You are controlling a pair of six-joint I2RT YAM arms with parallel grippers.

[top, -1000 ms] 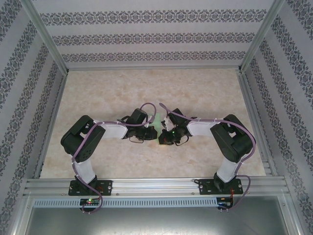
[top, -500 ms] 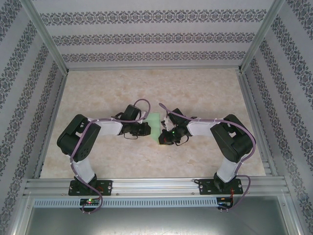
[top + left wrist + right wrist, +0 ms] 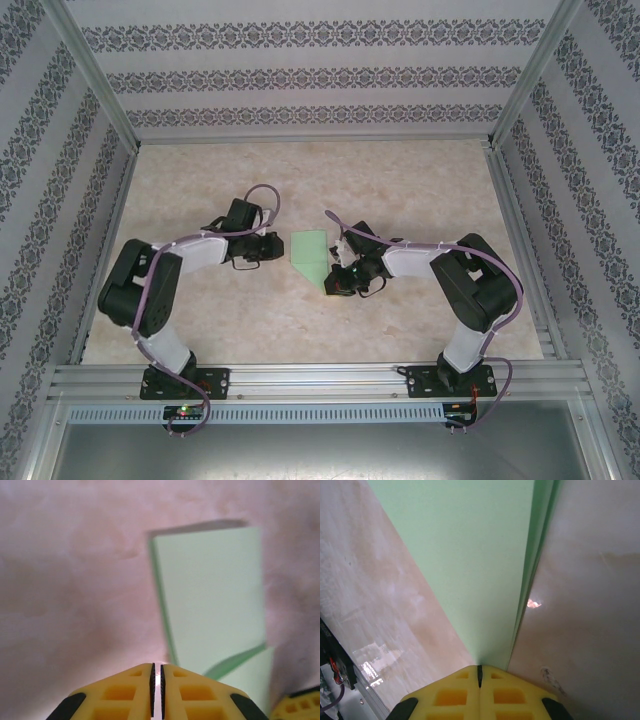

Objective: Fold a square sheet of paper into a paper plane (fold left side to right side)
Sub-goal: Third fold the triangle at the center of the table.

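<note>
The pale green paper (image 3: pixel 312 255) lies folded on the marble tabletop, a narrow shape with a slanted near edge tapering to a point. In the left wrist view the paper (image 3: pixel 210 595) shows a raised fold line along its left side. My left gripper (image 3: pixel 275 247) hovers just left of it, apart from it, its yellow jaws (image 3: pixel 157 672) closed to a thin slit with nothing between them. My right gripper (image 3: pixel 330 284) is shut, its tips (image 3: pixel 480 669) down at the paper's (image 3: pixel 475 555) narrow near end, where the layered right edge runs under them.
The tabletop (image 3: pixel 420 190) is bare marble, bounded by aluminium rails and patterned walls on three sides. Both forearms lie low across the middle. A yellow finger (image 3: pixel 300 705) of the right gripper peeks into the left wrist view's corner.
The left arm has swung left and back, leaving the paper, which now lies uncovered. Its jaws have parted very slightly. The right gripper has stayed put on the paper's near end.
</note>
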